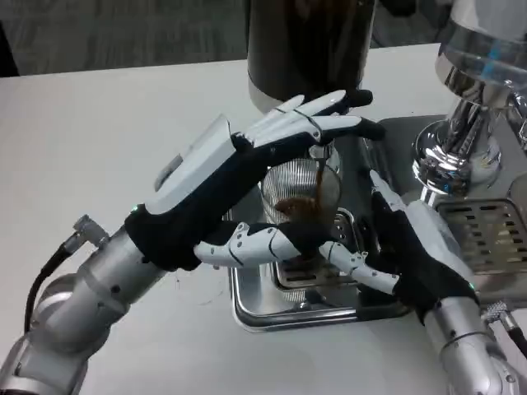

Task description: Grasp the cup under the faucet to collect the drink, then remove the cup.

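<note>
Head view, mid-pour by the look of it. Left robot hand (272, 177) open over and around the clear ribbed cup (298, 193): upper fingers reaching over the far side of the rim, thumb curled in along the near side low down, but just hovering rather than holding it. Right robot hand (403, 243) just right of the cup, fingers pointing in toward its base; can't tell if touching or supporting, and nothing visibly gripped, fingers loosely apart.

Cup sitting upright over the metal drip tray (272, 309), right under the faucet (323, 152), with a brown stream of drink (318, 185) dropping into it and a dark pool already gathered in the bottom. Only partly filled, as far as visible through the glass.

Behind that, the big dark dispenser body (309, 49) at the far side of the white desk (99, 140). Off to the right, a shiny chrome fixture (465, 140) and a second slotted grate (482, 226), not involved.

Progress-wise: cup placed, collecting underway. Left to do: wait for the fill, then grasp the cup and lift or slide it clear of the spout and tray without tipping. Worth watching for drips and a slippery ribbed wall on the way out.
</note>
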Motion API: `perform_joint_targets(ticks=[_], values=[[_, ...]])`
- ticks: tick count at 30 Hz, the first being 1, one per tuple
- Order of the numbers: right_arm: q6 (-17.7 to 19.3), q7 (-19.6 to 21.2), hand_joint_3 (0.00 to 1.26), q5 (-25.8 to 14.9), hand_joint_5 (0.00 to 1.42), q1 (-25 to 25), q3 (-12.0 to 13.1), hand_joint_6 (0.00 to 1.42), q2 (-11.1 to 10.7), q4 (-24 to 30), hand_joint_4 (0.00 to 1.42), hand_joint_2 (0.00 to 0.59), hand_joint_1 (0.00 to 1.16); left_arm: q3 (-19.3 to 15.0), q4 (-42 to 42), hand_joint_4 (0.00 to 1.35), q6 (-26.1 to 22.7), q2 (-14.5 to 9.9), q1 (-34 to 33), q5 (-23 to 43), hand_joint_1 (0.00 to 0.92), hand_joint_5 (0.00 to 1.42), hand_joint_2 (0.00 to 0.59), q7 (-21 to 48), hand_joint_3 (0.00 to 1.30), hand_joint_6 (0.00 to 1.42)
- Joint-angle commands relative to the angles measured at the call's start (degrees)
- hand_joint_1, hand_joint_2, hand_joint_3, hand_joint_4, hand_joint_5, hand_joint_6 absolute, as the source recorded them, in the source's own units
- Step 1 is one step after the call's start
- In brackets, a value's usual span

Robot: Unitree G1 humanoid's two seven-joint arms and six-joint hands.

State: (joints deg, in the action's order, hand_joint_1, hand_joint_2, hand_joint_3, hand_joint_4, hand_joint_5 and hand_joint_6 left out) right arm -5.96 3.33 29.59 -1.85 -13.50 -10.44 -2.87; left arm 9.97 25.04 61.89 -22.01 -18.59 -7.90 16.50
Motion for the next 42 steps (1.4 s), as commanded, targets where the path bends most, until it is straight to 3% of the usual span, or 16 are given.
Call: perform_joint_targets(ticks=[1,12,16,19,23,30,42], values=[[0.3,-0.3,0.00,-0.4,0.00,-0.2,-0.3,0.00,-0.1,-0.4,0.00,0.211,0.43,-0.2,-0.9,0.10,-1.4,-1.1,2.4,-3.7,0.000,0.23,0.165,-0.1,0.27,0.13],[0.5,-0.1,0.00,-0.6,0.00,-0.3,-0.4,0.00,-0.2,-0.4,0.00,0.216,0.43,-8.1,-1.2,0.00,-3.9,-1.8,5.3,-9.8,0.000,0.16,0.135,-9.3,0.22,0.05],[0.7,-0.5,0.00,-0.9,0.00,-0.6,-0.5,0.00,-0.1,-0.5,0.00,0.218,0.43,-10.0,-2.0,0.00,-4.9,-2.4,6.8,-11.0,0.000,0.03,0.111,-11.8,0.11,0.00],[0.9,0.4,0.00,1.3,0.00,-0.8,-1.5,0.00,-0.8,0.2,0.00,0.218,0.42,-11.6,-2.6,0.00,-5.3,-3.3,9.1,-11.4,0.000,0.03,0.106,-13.2,0.09,0.00],[0.5,-0.1,0.00,-0.9,0.00,-0.7,-0.6,0.00,0.0,-0.1,0.00,0.215,0.43,-13.4,-1.0,0.00,-6.8,-5.2,13.9,-12.1,0.000,0.00,0.080,-14.3,0.01,0.00],[1.7,0.1,0.00,-2.2,0.00,-0.8,-0.6,0.00,0.5,0.1,0.00,0.211,0.47,-15.1,0.2,0.00,-8.2,-7.4,19.3,-14.1,0.000,0.00,0.083,-17.0,0.00,0.00],[7.0,2.8,0.00,-4.3,0.00,-1.9,-0.2,0.03,2.7,-3.7,0.00,0.193,0.59,-15.2,0.4,0.00,-10.5,-7.7,23.5,-13.1,0.000,0.00,0.086,-18.2,0.00,0.00]])
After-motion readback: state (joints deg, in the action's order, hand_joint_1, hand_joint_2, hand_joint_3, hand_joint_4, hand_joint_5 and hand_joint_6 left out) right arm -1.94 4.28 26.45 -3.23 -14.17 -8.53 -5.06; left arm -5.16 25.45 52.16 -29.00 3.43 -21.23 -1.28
